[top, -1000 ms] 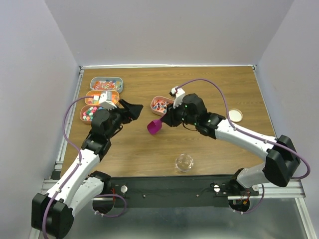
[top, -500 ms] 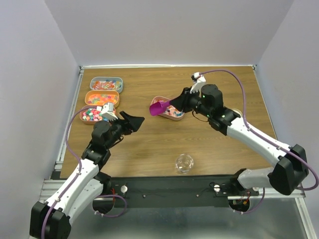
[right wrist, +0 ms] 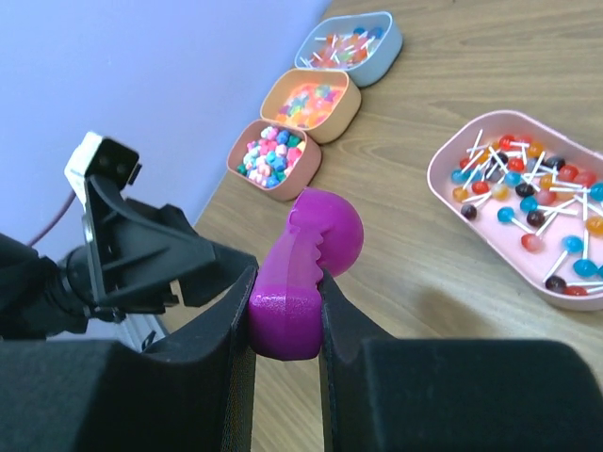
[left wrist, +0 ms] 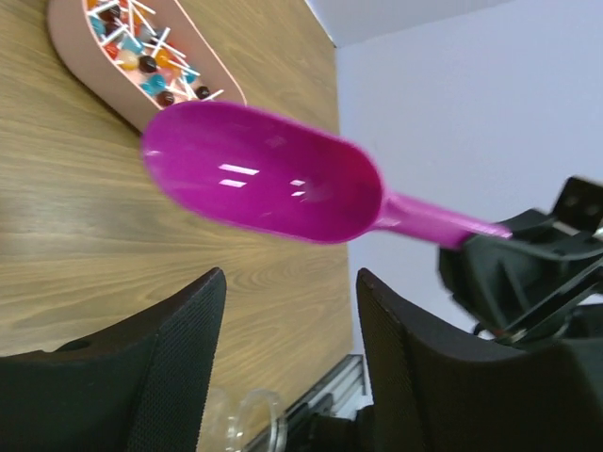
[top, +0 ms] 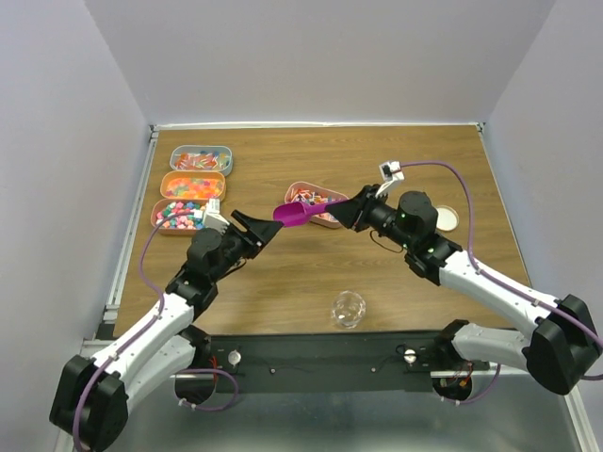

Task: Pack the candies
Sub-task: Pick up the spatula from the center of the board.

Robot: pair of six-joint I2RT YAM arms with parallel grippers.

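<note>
Facing left claw (top: 256, 227): magenta scoop (top: 295, 215)

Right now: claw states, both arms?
Left claw: open, holding nothing.
Right claw: closed on the handle of the magenta scoop.

Brown wood-grain worktop (top: 377, 160) carries, at ten o'clock, a blue-grey oblong tray (top: 229, 160), orange oblong tray (top: 164, 185) and salmon oblong tray (top: 154, 217) of candies (top: 179, 217). A pink oval tray (top: 325, 224) lies centrally, a round cream lid (top: 445, 218) at three and a clear glass jar (top: 349, 308) at six.
</note>
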